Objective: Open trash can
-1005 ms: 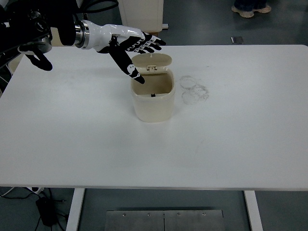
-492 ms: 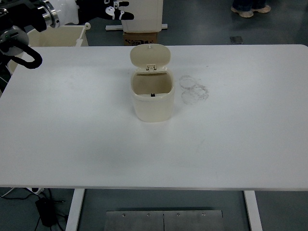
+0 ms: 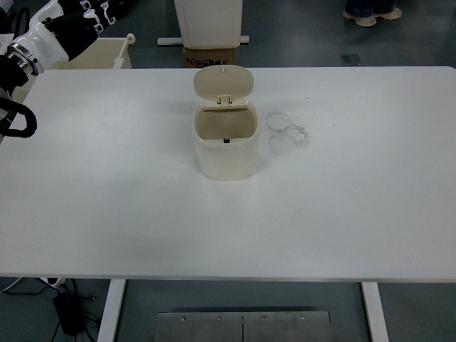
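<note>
A cream trash can (image 3: 226, 149) stands upright near the middle of the white table (image 3: 342, 206). Its hinged lid (image 3: 224, 83) is tipped up and back, and the inside shows empty. My left hand (image 3: 89, 13) is at the picture's top left corner, beyond the table's far edge and well away from the can. Its fingers are extended and hold nothing, and part of them is cut off by the top edge. The right arm does not show.
Faint ring-shaped smudges (image 3: 286, 132) mark the table just right of the can. Beyond the far edge are a cream bin (image 3: 100, 53), a white cabinet (image 3: 208, 21) with a cardboard box (image 3: 210, 55), and a person's shoes (image 3: 369, 13).
My left hand has drawn back from just above the can's lid to the top left corner, off the table. The lid has swung fully upright and stays open.
</note>
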You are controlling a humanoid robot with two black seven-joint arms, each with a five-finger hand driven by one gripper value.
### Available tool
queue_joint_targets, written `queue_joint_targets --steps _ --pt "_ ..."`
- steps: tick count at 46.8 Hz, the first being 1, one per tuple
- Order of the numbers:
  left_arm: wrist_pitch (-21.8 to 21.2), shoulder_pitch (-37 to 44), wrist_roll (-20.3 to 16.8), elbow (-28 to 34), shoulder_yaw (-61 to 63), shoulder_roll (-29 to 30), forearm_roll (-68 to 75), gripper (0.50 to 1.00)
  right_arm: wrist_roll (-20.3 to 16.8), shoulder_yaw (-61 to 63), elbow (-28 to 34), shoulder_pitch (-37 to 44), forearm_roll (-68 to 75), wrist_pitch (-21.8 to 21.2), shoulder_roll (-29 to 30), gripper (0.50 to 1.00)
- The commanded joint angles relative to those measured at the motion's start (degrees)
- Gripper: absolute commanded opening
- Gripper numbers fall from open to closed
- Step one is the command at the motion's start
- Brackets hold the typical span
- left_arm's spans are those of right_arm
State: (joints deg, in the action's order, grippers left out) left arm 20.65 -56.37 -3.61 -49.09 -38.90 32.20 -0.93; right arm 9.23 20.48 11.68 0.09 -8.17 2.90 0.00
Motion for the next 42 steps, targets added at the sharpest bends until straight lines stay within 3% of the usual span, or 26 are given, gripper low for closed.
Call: queue_joint_targets --steps 1,9,16,29,42 --pt "0.0 1.79 -0.08 0.13 -0.82 -0.2 -2.76 1.0 0.0 0.26 0.09 0.0 0.0 -0.35 0.0 0.993" --pt "0.09 5.48 -0.08 1.8 -3.19 -2.48 -6.81 1.0 -0.09 0.09 0.53 0.44 -0.35 -0.27 0.0 0.993" --pt "0.27 7.41 -1.22 8.73 -4.78 -6.44 -6.98 1.0 -0.09 0.09 0.44 0.96 -0.18 -0.36 0.0 0.993" --pt "7.03 10.14 -2.63 19.29 -6.01 -13.03 -7.24 1.0 -0.18 0.09 0.18 0.52 -0.35 -0.35 0.0 0.993" --pt "7.56 10.05 -2.63 23.69 -8.12 -15.5 -8.39 1.0 -0.18 0.09 0.27 0.61 -0.09 -0.36 0.0 0.993"
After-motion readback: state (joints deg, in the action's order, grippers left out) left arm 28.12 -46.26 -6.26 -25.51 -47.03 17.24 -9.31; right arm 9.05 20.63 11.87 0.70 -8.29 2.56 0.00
